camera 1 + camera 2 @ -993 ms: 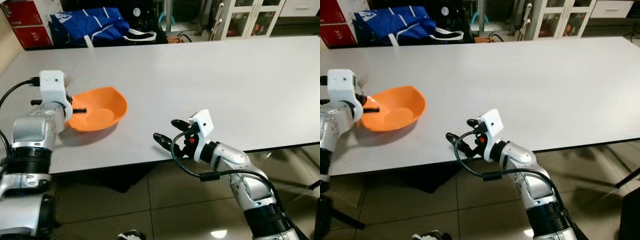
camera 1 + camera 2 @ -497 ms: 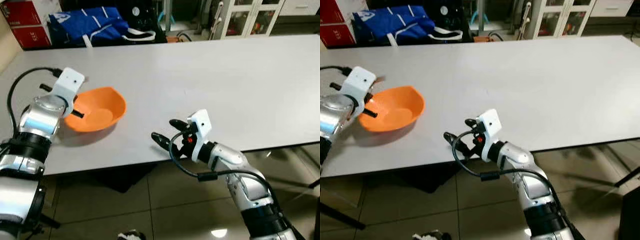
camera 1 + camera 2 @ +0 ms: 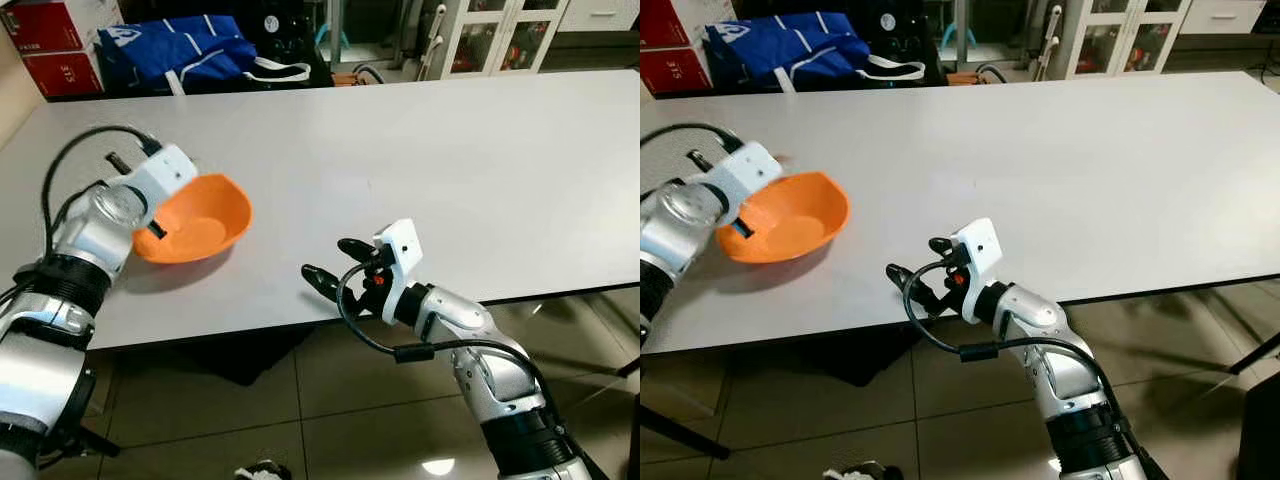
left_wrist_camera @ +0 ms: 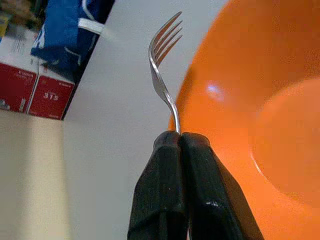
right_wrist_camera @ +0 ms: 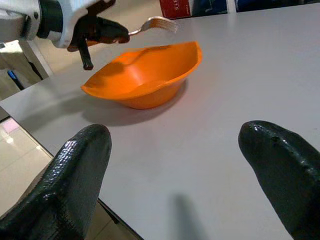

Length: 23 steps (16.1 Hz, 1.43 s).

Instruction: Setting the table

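Orange bowl (image 3: 195, 221) is sitting on the white desk (image 3: 420, 160) near its left front edge; the left hand (image 4: 172, 142) is clamping a steel fork (image 4: 162, 75) over the bowl's rim; the right hand (image 3: 335, 262) is hovering spread apart at the desk's near edge.

This looks like a room in a home or a small office used partly for storage. A long white counter (image 3: 450, 170) stands on a floor of glossy beige tiles (image 3: 340, 400). Behind it are white cabinets with glass doors (image 3: 500, 35), a blue bag with white straps (image 3: 180, 50) and red cardboard boxes (image 3: 60, 45) stacked against a cream wall.
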{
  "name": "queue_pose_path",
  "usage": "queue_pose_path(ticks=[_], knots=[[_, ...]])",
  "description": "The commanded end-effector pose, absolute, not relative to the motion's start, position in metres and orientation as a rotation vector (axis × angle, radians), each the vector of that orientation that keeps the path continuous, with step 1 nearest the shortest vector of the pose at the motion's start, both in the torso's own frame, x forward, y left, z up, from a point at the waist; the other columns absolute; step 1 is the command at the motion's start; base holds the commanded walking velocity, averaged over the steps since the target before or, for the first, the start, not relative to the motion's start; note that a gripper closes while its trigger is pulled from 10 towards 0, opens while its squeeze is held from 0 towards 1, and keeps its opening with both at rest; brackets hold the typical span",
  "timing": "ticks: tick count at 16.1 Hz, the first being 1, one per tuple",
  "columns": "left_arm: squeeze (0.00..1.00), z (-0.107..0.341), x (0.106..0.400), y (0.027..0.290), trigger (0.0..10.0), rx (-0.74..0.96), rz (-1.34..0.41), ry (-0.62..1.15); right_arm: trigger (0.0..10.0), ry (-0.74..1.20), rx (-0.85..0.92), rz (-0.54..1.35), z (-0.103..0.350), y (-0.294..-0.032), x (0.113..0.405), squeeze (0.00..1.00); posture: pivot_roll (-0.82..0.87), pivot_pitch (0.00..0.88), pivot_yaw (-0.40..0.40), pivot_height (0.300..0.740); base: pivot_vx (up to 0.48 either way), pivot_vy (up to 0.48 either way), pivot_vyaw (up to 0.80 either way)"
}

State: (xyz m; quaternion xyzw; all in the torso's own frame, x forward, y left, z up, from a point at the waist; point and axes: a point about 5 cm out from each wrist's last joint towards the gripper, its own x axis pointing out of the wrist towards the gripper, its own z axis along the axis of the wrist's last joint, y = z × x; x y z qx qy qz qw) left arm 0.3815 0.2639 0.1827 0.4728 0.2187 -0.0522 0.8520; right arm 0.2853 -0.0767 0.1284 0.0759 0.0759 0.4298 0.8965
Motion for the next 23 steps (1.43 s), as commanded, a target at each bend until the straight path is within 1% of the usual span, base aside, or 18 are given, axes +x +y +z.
queue_pose_path(ticks=[1,6,11,17,21,22,23], knots=[[0.00,0.188,0.384,0.263,10.0,1.056,-0.133,0.452,10.0,0.155,0.144,0.885,0.128,-0.076,0.286,0.00,-0.06,0.000,0.065,0.740,0.000,0.000,0.00],[0.00,0.180,0.385,0.261,10.0,1.171,-0.183,0.463,10.0,0.159,0.143,0.884,0.127,-0.077,0.284,0.00,-0.06,0.000,0.065,0.740,0.000,0.000,0.00],[0.00,0.174,0.386,0.254,10.0,1.294,-0.264,0.448,10.0,0.164,0.144,0.883,0.125,-0.077,0.283,0.00,-0.07,0.001,0.069,0.740,0.000,0.000,0.00],[0.00,0.164,0.383,0.250,10.0,1.356,-0.335,0.458,10.0,0.167,0.145,0.883,0.125,-0.076,0.281,0.00,-0.07,0.007,0.072,0.740,0.000,0.000,0.00],[0.00,0.161,0.381,0.252,10.0,1.409,-0.377,0.484,10.0,0.167,0.146,0.883,0.125,-0.075,0.282,0.00,-0.07,0.009,0.073,0.740,0.000,0.000,0.00],[0.05,0.161,0.381,0.253,10.0,1.413,-0.378,0.487,10.0,0.167,0.147,0.883,0.125,-0.075,0.282,0.00,-0.07,0.009,0.073,0.740,0.000,0.000,0.00],[0.78,0.162,0.381,0.253,10.0,1.410,-0.376,0.488,10.0,0.167,0.146,0.882,0.125,-0.075,0.282,0.00,-0.07,0.009,0.073,0.740,0.000,0.000,0.00]])
